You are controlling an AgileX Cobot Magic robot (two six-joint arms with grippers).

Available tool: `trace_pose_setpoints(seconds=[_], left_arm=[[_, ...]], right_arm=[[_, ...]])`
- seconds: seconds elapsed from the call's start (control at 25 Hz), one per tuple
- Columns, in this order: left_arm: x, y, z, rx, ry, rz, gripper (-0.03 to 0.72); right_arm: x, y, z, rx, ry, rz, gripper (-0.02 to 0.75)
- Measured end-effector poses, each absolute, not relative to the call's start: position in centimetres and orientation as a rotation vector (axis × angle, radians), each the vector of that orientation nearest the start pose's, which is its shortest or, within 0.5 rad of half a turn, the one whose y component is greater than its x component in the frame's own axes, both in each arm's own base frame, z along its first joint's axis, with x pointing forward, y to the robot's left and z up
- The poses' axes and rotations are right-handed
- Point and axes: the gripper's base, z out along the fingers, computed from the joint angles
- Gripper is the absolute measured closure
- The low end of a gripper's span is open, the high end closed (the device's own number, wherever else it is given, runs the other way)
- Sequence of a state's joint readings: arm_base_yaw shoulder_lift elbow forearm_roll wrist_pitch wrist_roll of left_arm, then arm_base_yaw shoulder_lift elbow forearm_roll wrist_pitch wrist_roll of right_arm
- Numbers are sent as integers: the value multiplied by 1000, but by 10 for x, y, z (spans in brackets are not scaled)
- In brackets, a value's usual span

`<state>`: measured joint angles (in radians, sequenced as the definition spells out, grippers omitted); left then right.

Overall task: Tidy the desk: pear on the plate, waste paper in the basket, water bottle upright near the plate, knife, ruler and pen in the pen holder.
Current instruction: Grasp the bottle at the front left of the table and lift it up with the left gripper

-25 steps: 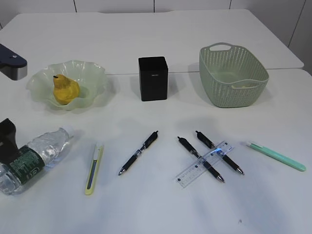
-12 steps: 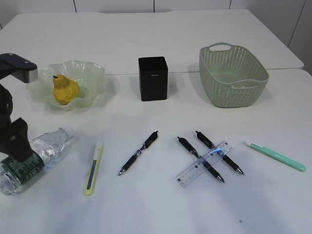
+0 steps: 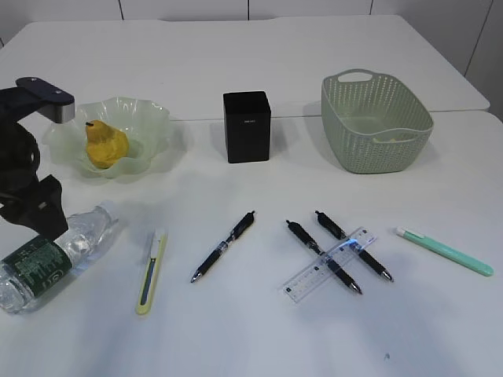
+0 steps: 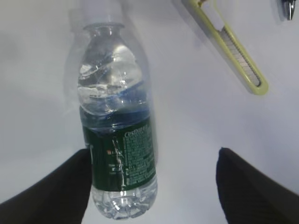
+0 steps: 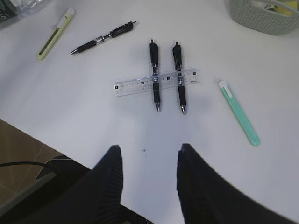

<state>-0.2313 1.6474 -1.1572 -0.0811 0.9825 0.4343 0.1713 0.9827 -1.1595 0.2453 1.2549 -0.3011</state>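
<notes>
The water bottle (image 3: 49, 255) lies on its side at the front left, green label, cap toward the plate. My left gripper (image 3: 35, 212) hovers over it, open; in the left wrist view the bottle's base (image 4: 117, 135) sits by the left finger of the gripper (image 4: 153, 156). The yellow pear (image 3: 104, 144) rests on the glass plate (image 3: 149, 118). The yellow-green knife (image 3: 151, 269), three black pens (image 3: 224, 246) and the clear ruler (image 3: 328, 265) lie on the table. The black pen holder (image 3: 247, 126) stands mid-back. My right gripper (image 5: 149, 151) is open and empty.
The green basket (image 3: 376, 118) stands at the back right with yellowish paper (image 3: 389, 137) inside. A mint-green cutter (image 3: 444, 251) lies at the front right. The ruler (image 5: 155, 82) lies across two pens. The table's front edge (image 5: 42, 140) shows in the right wrist view.
My left arm has come in from the left edge and lowered over the bottle's base end. The bottle and the other things have not moved.
</notes>
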Motion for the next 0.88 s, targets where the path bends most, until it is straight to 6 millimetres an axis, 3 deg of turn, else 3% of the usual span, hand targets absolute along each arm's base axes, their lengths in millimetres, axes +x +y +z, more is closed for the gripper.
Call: trace_pose_setpoints(seconds=[0.24,0.52,0.88], left_arm=[[317,-81,213,922,2856,-84,95],[339,-84,207,908,2861,-54,69],[343,-82,202,942,2849,-1,31]], right_arm=[[147,52,395,-633,2439,269,417],[146,54,393,-662,2443,263,417],[146,54,393,-664,2443,263,417]])
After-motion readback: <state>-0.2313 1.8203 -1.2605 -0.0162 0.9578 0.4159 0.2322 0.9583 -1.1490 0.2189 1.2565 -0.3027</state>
